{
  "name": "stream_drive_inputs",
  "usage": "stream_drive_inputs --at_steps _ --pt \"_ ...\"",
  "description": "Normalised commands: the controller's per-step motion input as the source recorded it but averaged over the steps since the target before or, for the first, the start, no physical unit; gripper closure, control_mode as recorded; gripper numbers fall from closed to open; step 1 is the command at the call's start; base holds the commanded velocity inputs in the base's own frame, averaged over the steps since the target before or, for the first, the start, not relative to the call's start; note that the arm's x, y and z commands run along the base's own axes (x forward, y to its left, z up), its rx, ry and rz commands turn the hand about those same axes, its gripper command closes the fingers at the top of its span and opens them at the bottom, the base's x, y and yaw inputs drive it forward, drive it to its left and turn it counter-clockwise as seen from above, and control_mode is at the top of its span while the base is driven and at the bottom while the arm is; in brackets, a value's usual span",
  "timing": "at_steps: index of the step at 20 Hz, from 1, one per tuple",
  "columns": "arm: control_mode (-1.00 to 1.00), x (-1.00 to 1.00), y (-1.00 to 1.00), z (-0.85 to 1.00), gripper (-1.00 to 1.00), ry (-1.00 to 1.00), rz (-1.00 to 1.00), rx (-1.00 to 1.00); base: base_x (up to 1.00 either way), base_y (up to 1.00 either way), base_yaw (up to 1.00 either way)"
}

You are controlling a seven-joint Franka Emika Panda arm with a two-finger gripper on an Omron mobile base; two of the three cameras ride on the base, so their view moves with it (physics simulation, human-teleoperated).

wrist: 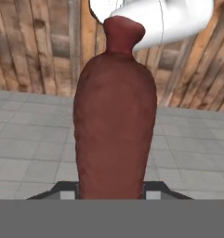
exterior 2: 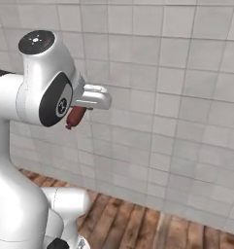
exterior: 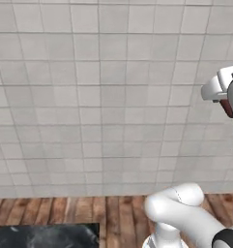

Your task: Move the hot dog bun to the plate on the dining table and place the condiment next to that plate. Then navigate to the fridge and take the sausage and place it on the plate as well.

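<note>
The gripper (exterior 2: pixel 78 113) is raised high in front of a grey tiled wall (exterior: pixel 89 97), and its fingers are clenched on the sausage (exterior 2: pixel 75 117). In the right base view the sausage is a short, dark red-brown cylinder hanging at a slant below the white hand, its rounded lower end pointing down and to the left, clear of the wall behind it. In the left base view a sliver of the same red-brown shape (exterior: pixel 227 107) peeps out under the white hand at the right edge, mostly hidden by the arm.

In the hand view the sausage (wrist: pixel 114 125) stands up between the dark fingers (wrist: pixel 64 189), wide at the middle and narrowing to a knob at its far end. Behind it lie grey tiles and a wooden plank floor (wrist: pixel 34 51).

At the bottom of the left base view the plank floor meets the wall, and in the lower left corner sits a glossy black slab veined in white (exterior: pixel 45 236), probably a corner of the dining table worktop, though too little shows to be sure.
</note>
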Motion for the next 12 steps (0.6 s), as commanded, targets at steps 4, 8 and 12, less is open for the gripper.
stream_drive_inputs --at_steps 4,8,12 --pt "1.00 0.00 0.00 0.00 1.00 0.00 0.00 0.00 1.00 -0.15 0.47" --pt "1.00 0.00 0.00 0.00 1.00 0.00 0.00 0.00 1.00 -0.17 0.57" --pt "1.00 0.00 0.00 0.00 1.00 0.00 0.00 0.00 0.81 -0.07 0.72"
